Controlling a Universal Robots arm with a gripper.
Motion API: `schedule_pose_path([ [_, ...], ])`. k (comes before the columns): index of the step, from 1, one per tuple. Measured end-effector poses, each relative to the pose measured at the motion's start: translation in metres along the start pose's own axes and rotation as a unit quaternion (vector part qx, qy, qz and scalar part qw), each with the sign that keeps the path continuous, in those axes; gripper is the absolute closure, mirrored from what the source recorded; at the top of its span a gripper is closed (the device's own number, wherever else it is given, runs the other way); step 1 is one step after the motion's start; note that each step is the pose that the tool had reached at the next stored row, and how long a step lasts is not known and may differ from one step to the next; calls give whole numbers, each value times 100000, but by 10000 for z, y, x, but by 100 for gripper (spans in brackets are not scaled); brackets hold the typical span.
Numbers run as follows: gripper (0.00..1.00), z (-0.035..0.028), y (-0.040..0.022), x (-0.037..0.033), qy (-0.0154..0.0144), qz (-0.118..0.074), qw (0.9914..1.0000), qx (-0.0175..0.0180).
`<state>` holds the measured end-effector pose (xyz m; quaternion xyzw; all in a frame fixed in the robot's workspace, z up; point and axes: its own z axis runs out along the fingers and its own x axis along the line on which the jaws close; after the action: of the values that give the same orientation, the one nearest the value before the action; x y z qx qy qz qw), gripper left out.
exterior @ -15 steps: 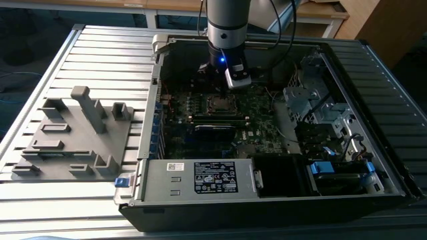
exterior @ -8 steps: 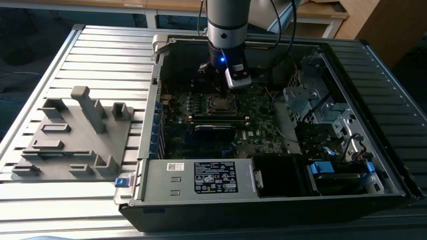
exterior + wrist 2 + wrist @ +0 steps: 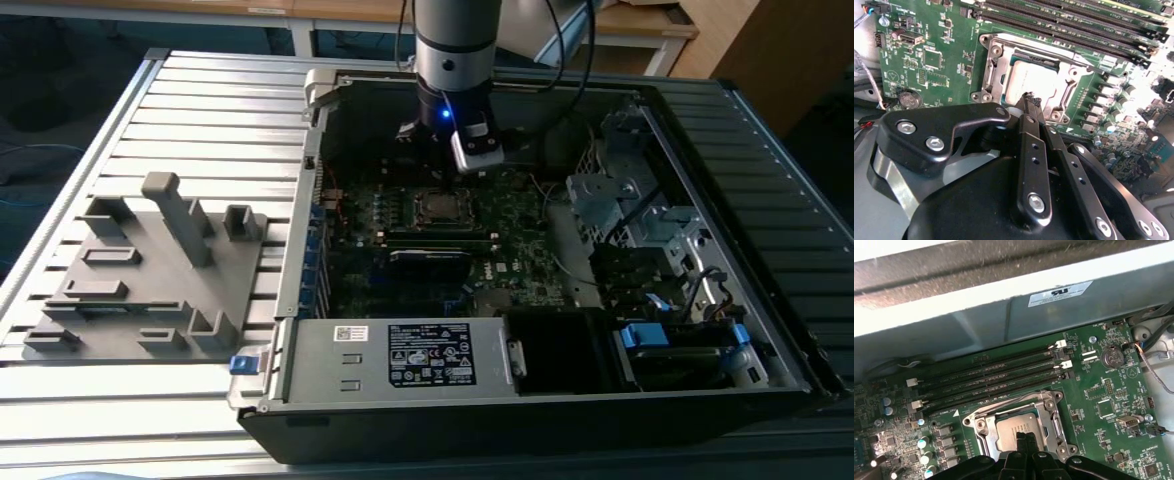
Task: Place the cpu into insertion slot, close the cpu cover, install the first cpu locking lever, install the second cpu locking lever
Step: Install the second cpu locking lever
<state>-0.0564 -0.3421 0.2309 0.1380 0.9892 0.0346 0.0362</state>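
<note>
Arm (image 3: 454, 40) vertical; end effector (image 3: 1030, 102) pointing down, fingertips pressed together.

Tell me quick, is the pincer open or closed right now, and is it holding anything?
Pincer: closed, fingertips together and holding nothing, poised just above the cpu seated in the insertion slot.

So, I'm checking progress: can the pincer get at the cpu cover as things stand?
Probably yes. The pincer hangs just above the cpu, and the cpu cover lies down around it with nothing between.
</note>
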Motion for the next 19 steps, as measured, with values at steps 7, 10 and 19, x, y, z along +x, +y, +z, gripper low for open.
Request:
schedule_pose_path([
  [7,89,-80,6,-5,-1,0,100000,1],
  [10,89,-113,9,-7,0,-1,100000,-2],
  [19,89,-137,10,-9,6,-7,100000,27],
])
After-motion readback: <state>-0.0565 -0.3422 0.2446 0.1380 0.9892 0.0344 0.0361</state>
